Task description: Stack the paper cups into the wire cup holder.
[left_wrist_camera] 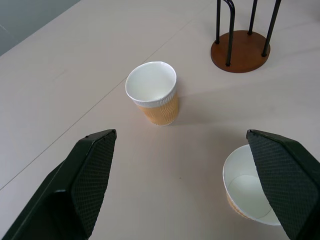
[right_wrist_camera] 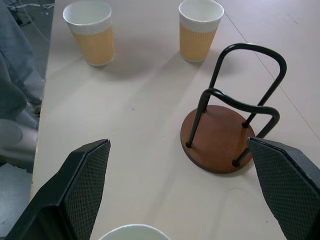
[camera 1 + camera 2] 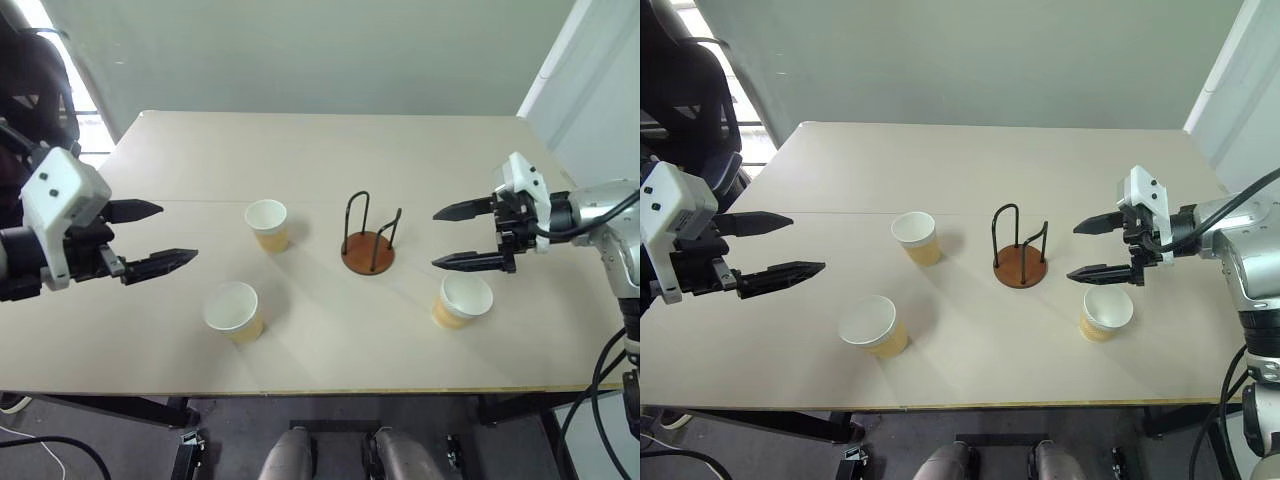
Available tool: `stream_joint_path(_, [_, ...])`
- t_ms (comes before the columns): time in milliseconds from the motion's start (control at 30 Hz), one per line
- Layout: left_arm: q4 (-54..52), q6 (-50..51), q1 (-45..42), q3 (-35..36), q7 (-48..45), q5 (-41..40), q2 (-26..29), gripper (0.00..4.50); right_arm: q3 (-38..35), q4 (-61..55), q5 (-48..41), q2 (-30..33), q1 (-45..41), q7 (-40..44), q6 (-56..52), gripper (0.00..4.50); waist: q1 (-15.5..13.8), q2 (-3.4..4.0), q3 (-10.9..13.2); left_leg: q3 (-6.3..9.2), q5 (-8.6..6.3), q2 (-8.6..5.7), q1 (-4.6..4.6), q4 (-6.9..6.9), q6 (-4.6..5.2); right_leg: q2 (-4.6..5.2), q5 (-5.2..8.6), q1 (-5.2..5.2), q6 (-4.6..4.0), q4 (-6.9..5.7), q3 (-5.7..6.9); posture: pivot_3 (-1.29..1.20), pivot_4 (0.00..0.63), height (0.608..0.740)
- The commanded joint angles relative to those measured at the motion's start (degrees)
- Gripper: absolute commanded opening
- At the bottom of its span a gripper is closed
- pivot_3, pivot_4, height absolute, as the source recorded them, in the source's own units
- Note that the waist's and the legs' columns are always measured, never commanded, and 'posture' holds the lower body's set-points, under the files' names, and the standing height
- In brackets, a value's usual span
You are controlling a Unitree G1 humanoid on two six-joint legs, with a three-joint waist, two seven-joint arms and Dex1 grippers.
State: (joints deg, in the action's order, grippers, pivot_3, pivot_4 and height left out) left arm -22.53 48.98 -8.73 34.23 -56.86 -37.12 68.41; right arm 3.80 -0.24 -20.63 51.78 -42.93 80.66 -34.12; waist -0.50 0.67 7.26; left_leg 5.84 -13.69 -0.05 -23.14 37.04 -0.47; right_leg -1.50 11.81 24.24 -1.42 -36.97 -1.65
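from my head, looking down over the beige table [image 3: 320, 150], i see my left gripper [image 3: 160, 236] hanging above the table's left side, fingers spread wide apart and holding nothing. my right gripper [image 3: 468, 236] hangs over the right side, pointing inward, its fingers likewise spread and empty. the wire cup holder [image 3: 368, 240] stands upright near the middle of the table, empty, its black loops rising from the reddish-brown disc. three paper cups stand upright, each apart from the others: the far left cup [image 3: 267, 224] sits left of the holder, the near left cup [image 3: 234, 311] sits closer to the table's front edge, and the right cup [image 3: 462, 301] stands just below my right gripper, right of the holder.

from my left wrist, my two black fingers [image 1: 85, 175] stand wide apart with bare table between them. the far left cup [image 1: 154, 97] stands beyond them, the holder's base [image 1: 241, 51] farther off, and the near left cup [image 1: 247, 190] sits partly hidden behind one finger.

from my right wrist, my fingers [image 2: 82, 185] are spread too. the holder [image 2: 225, 132] stands between and beyond them, both left cups [image 2: 199, 27] past it, and the right cup's white rim [image 2: 131, 231] peeks in at the frame's edge.
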Motion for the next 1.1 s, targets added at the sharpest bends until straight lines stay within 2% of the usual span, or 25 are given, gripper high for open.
stream_joint_path(33, [-0.5, -1.2, -1.2, 1.3, 0.6, -0.3, -0.1, 4.46, -0.3, -1.1, -0.3, 1.0, 0.0, -0.2, 0.4, 4.50, 0.0, 0.00, 0.0, 0.00, 0.00, 0.00, 0.00, 0.00, 0.00, 0.00, 0.00, 0.00, 0.00, 0.00, 0.00, 0.00, 0.150, 0.740])
stream_joint_path(300, [-0.1, -1.9, -1.8, 0.2, 0.7, -0.2, -0.2, 4.46, 0.2, -6.6, -3.3, -0.7, 2.5, -1.5, -3.6, 4.50, 0.0, -0.01, 0.0, 0.00, 0.00, 0.00, 0.00, 0.00, 0.00, 0.00, 0.00, 0.00, 0.00, 0.00, 0.00, 0.00, 0.150, 0.740])
stream_joint_path(533, [-0.2, -1.7, -2.2, -0.9, 0.6, -0.8, -0.2, 4.46, 2.7, -11.9, -4.2, -5.7, 1.8, -11.9, -15.6, 4.50, 0.1, -0.01, 0.0, 0.00, 0.03, 0.01, 0.02, 0.04, 0.04, -0.01, -0.01, -0.02, 0.02, -0.01, 0.00, 0.00, 0.150, 0.740])
stream_joint_path(667, [-3.8, 2.4, -0.7, 0.5, -2.1, -5.2, 0.9, 4.46, 5.5, -14.8, -4.4, -6.9, 2.0, -16.1, -22.9, 4.50, 0.1, -0.03, 0.0, 0.00, 0.03, 0.02, 0.01, 0.02, 0.04, -0.02, -0.01, -0.01, 0.02, 0.02, 0.01, 0.00, 0.150, 0.740])
stream_joint_path(767, [-5.6, 4.1, -0.9, 1.5, -2.6, -7.7, 1.2, 4.46, 6.4, -15.7, -4.9, -7.8, 2.4, -18.1, -25.0, 4.50, 0.0, -0.06, 0.0, -0.01, 0.02, 0.01, -0.03, 0.02, 0.05, -0.02, -0.01, -0.01, 0.03, 0.05, 0.01, 0.00, 0.150, 0.740])
stream_joint_path(867, [-7.0, 5.2, -0.2, 2.1, -2.7, -9.0, 1.5, 4.46, 7.1, -14.7, -4.6, -11.5, 1.2, -22.5, -27.9, 4.50, 0.0, -0.11, -0.1, 0.00, 0.02, 0.02, 0.01, 0.02, 0.04, -0.03, -0.01, -0.01, 0.03, 0.02, 0.01, 0.00, 0.150, 0.740])
stream_joint_path(1100, [-7.9, 5.8, 1.8, 3.1, -1.7, -8.2, 1.2, 4.46, 9.1, -11.6, -2.1, -16.6, -0.4, -30.7, -30.5, 4.50, 0.1, -0.11, -0.1, 0.00, 0.04, 0.05, 0.06, 0.03, 0.04, -0.05, -0.01, 0.00, 0.01, -0.03, 0.01, 0.00, 0.150, 0.740])
